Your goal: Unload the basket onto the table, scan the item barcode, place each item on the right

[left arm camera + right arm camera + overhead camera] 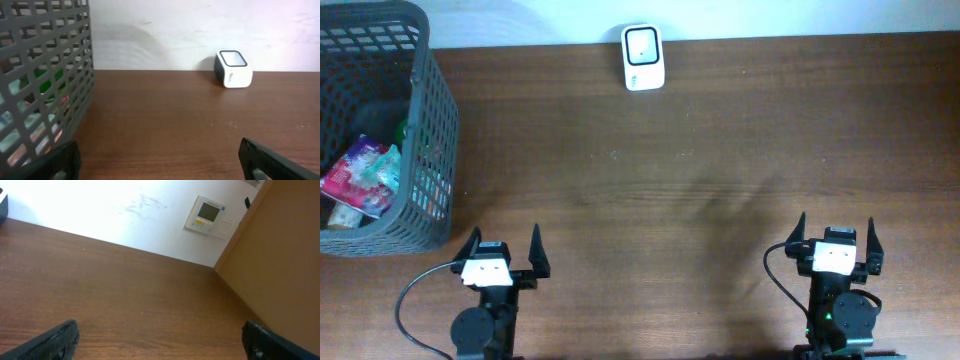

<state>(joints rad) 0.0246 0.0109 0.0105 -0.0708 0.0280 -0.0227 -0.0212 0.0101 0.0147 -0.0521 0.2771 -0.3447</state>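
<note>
Presently, at the near edge of the worktop point(670, 170), the left pincer point(505, 235) sits spread wide, nothing between its fingers. The right pincer point(835, 222), toward the near-right corner, is likewise spread and empty. A grey mesh basket point(432, 130) stands along the left edge up to the far-left corner, just beyond the left pincer. Inside it a pink-purple packet point(358, 172) lies among other wrapped goods, partly hidden by the mesh. The white scanner point(643, 57) rests at the far edge, about midway, window up, well apart from both pincers and the basket.
</note>
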